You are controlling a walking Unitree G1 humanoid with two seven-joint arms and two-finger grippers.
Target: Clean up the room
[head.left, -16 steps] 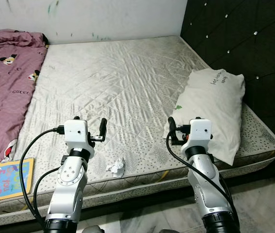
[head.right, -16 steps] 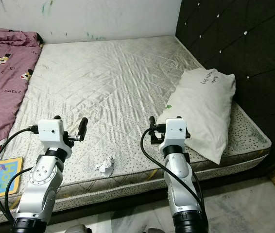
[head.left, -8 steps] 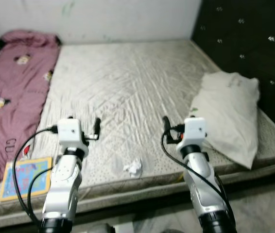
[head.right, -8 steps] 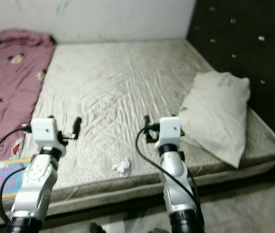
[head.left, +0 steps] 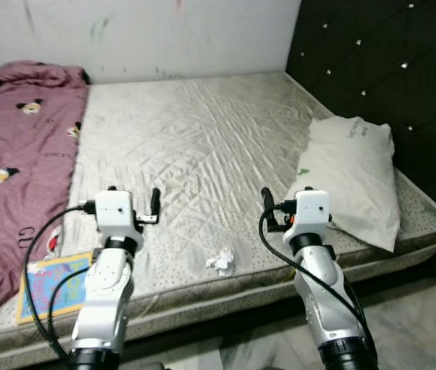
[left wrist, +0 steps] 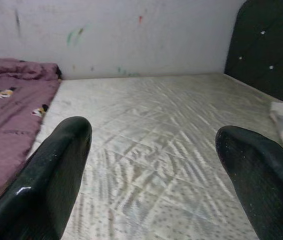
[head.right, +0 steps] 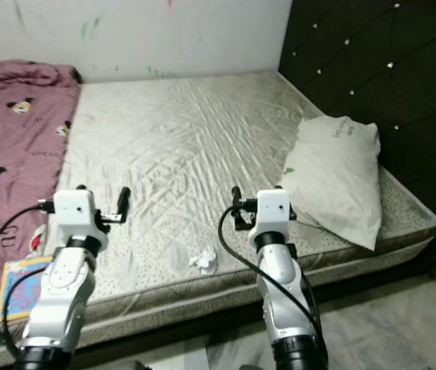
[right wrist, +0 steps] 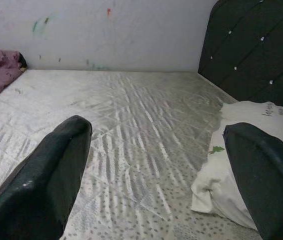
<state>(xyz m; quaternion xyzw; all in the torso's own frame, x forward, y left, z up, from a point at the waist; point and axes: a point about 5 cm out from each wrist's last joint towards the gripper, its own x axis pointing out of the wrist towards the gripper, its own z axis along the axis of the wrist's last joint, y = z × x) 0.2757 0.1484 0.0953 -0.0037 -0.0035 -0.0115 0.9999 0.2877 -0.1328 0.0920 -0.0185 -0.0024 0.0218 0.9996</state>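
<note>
Lying crumpled paper wad [head.left: 222, 261], no clear axis

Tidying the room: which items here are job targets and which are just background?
Job: paper wad, book, pillow, blanket.
Background: mattress, headboard, wall, floor.

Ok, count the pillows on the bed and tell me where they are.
1. The white pillow lies on the mattress at its right side, next to the dark headboard, just beyond the right gripper. Another could be hidden under the maroon blanket.
</note>
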